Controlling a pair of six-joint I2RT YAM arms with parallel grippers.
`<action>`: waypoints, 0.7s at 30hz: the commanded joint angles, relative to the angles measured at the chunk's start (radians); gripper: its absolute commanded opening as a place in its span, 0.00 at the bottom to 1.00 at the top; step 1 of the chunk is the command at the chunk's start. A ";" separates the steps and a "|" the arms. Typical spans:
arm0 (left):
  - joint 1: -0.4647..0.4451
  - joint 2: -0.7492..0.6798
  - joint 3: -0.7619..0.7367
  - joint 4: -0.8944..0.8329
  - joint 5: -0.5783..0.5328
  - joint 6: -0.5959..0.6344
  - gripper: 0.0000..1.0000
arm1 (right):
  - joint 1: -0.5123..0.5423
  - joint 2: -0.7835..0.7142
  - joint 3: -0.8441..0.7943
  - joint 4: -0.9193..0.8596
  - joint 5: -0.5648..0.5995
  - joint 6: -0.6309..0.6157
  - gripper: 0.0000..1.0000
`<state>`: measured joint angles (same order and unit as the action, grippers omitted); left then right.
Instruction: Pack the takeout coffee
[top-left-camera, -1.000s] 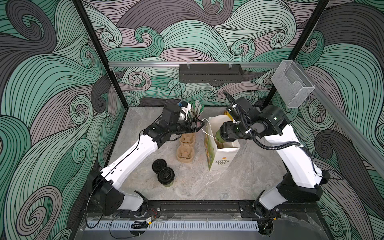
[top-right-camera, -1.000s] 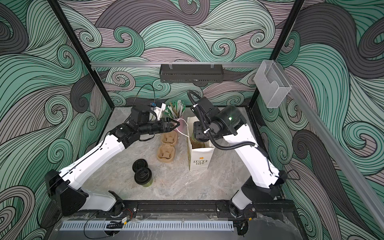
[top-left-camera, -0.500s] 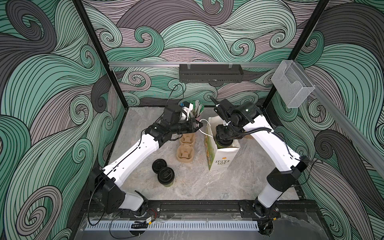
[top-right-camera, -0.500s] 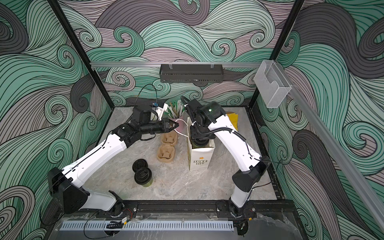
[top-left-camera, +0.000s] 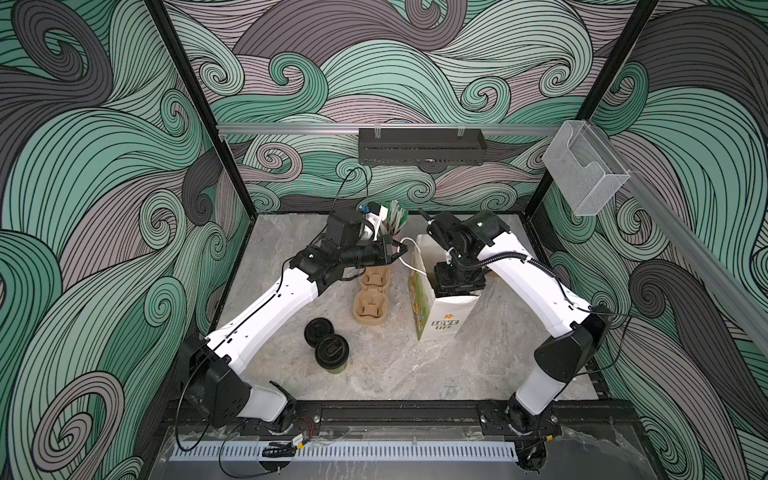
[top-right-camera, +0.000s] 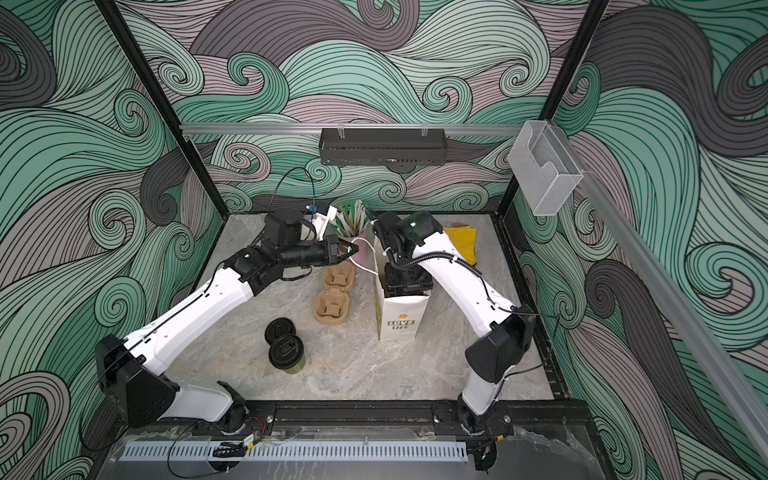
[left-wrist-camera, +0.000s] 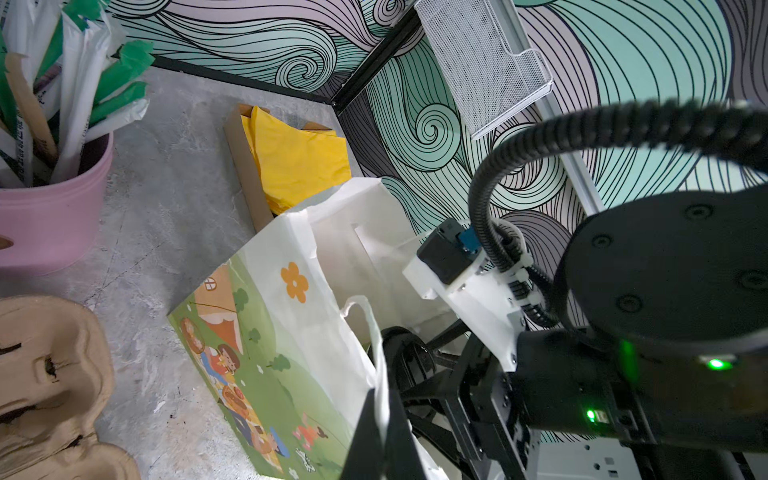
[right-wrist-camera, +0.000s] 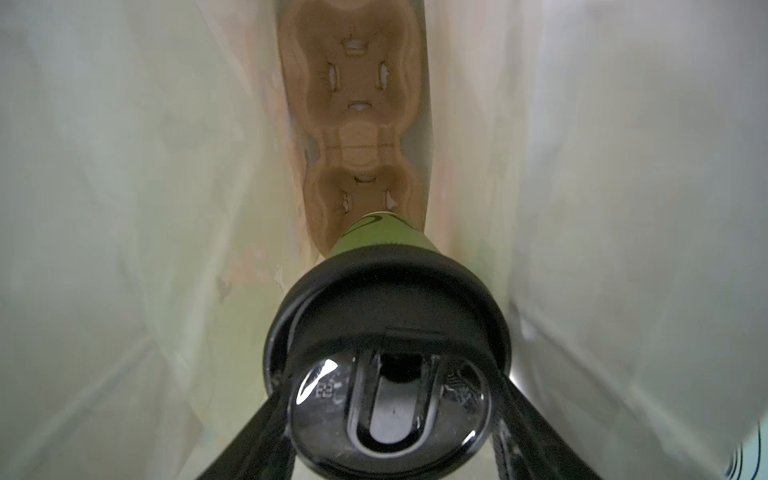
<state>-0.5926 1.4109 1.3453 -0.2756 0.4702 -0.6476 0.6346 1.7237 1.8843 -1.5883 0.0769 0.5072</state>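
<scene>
My right gripper (right-wrist-camera: 390, 415) is down inside the white paper bag (top-left-camera: 440, 307), shut on a takeout coffee cup (right-wrist-camera: 382, 237) by its black lid (right-wrist-camera: 390, 316). The olive-green cup hangs over one end of a brown carrier (right-wrist-camera: 357, 83) lying on the bag's floor. My left gripper (left-wrist-camera: 380, 399) is shut on the bag's white handle (left-wrist-camera: 376, 332) at the bag's left rim, also seen in a top view (top-right-camera: 353, 249). Another lidded green cup (top-left-camera: 331, 353) stands on the table at the front left. A black lid (top-left-camera: 319, 331) sits just behind it, and what is under it is hidden.
A brown pulp carrier lies on the table just left of the bag. A pink cup of straws (top-right-camera: 353, 232) stands behind my left gripper. Yellow napkins in a cardboard box (top-right-camera: 461, 241) sit at the back right.
My left gripper has shut on the bag's handle. The right arm has swung its elbow in to the left and the cup now sits deeper in the bag.
</scene>
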 joint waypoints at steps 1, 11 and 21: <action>-0.006 0.000 0.001 0.011 0.021 0.003 0.00 | -0.005 0.014 -0.004 0.003 -0.015 -0.006 0.66; -0.006 -0.001 -0.006 0.007 0.018 -0.001 0.00 | -0.006 0.070 0.006 0.028 -0.027 -0.015 0.66; -0.006 -0.006 -0.015 0.011 0.012 -0.001 0.00 | -0.006 0.096 -0.031 0.071 -0.032 -0.019 0.66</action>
<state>-0.5926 1.4109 1.3338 -0.2752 0.4759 -0.6479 0.6342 1.8080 1.8744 -1.5284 0.0483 0.4931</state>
